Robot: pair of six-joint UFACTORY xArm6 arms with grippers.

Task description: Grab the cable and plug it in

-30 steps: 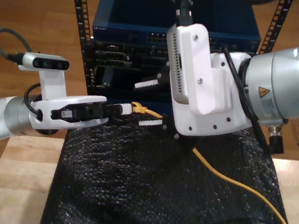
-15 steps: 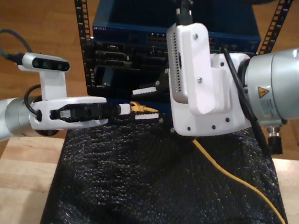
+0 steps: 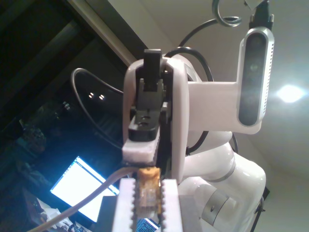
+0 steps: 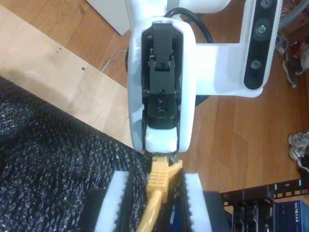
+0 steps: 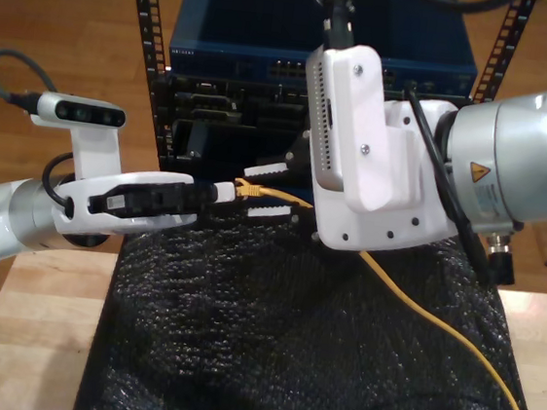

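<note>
The cable (image 5: 437, 322) is thin and yellow-orange and runs over the black mat up to its plug end (image 5: 252, 190), held in the air in front of the rack. My first gripper (image 5: 222, 192), on the arm at the exterior view's left, is shut on the plug tip (image 3: 148, 191). My second gripper (image 5: 265, 190), on the big arm at the exterior view's right, is open. Its toothed fingers (image 4: 120, 203) stand either side of the yellow boot (image 4: 158, 183) with a gap showing. The two grippers face each other, nearly tip to tip.
A rack with a blue network switch (image 5: 319, 53) and dark panels (image 5: 215, 111) stands right behind the grippers. A black padded mat (image 5: 268, 351) covers the wooden table (image 5: 35, 337). Black arm cables (image 5: 452, 185) hang along the second arm.
My second gripper's fingers have drawn closer together around the plug end. My first gripper has lifted the plug slightly off the mat.
</note>
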